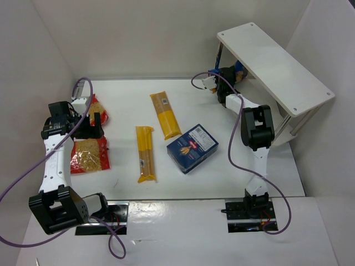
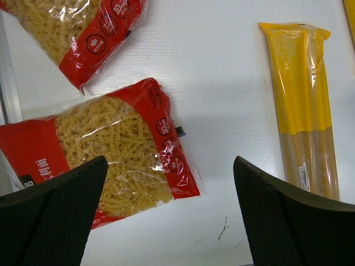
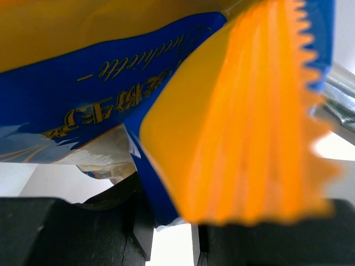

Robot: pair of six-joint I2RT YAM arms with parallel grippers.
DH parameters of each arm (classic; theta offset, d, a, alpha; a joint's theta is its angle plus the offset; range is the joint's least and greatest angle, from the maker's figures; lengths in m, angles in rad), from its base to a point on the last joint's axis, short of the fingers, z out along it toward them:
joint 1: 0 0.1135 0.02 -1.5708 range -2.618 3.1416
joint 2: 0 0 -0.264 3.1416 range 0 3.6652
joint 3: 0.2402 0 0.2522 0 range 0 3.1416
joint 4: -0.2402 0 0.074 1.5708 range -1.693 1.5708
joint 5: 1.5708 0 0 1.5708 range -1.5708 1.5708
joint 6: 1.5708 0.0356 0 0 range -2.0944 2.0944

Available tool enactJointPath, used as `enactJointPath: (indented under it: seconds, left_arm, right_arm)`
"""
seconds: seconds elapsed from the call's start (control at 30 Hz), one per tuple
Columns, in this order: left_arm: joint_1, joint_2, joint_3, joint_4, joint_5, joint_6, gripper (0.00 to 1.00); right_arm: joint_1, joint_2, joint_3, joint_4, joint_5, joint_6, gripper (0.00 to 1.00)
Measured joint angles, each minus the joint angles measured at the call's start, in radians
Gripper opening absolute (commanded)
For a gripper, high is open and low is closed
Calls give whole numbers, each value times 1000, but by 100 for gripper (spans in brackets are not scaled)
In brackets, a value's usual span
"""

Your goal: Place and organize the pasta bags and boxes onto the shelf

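Observation:
My left gripper [image 1: 93,125] [image 2: 169,221] is open and empty, hovering well above the table beside two red bags [image 1: 89,155] [image 1: 96,108]. The nearer red bag [image 2: 116,149] lies partly under its left finger. My right gripper [image 1: 224,76] [image 3: 172,238] reaches under the top board of the white shelf [image 1: 272,61] and is shut on the blue bag with orange ends [image 1: 239,68] [image 3: 111,72]. The dark blue pasta box [image 1: 192,147] and two yellow spaghetti packets [image 1: 145,152] [image 1: 165,114] lie mid-table. One packet shows in the left wrist view [image 2: 302,105].
White walls enclose the table on the left, back and right. The shelf's silver legs [image 1: 288,124] stand close to the right arm's elbow [image 1: 256,127]. A purple cable [image 1: 233,144] loops beside the right arm.

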Motion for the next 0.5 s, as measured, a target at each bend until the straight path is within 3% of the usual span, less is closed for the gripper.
enactJointPath:
  seconds: [0.33,0.37,0.43,0.5]
  left_arm:
    - [2,0,0,5,0,0,100]
    - [5,0,0,5,0,0,100]
    - [8,0,0,5,-1,0,100]
    - [9,-1,0,5,-1,0,100]
  right_arm:
    - [-1,71,92,5,39,-1,5]
    - [-1,76,98,4,43,-3,16]
    - [-1,78,106,2,44,-3,21]
    - [-1,79,110,-2,45,-3,35]
